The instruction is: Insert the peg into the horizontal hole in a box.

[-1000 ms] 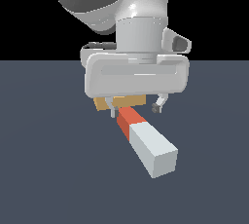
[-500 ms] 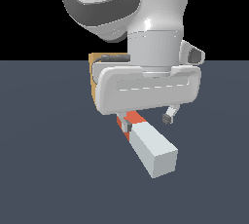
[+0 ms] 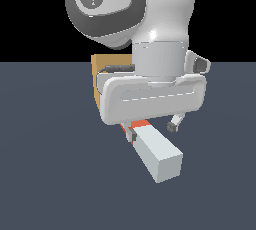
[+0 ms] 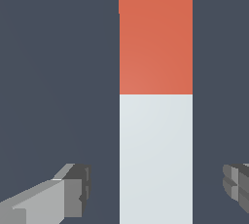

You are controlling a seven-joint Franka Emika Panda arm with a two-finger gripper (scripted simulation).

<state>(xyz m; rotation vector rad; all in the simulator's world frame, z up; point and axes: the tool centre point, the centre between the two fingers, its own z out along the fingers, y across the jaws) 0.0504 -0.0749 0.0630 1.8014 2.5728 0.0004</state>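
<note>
So we've got the gripper (image 4: pixel 155 189) spread wide, holding nothing — fingers either side of the peg (image 4: pixel 155 155)'s pale part, presumably lined up to grab it.

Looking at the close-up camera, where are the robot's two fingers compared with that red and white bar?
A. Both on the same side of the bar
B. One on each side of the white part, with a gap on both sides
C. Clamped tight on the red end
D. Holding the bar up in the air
B: in the wrist view one of the fingers sits on each side of the peg, at its white part, with dark floor showing between.
</note>
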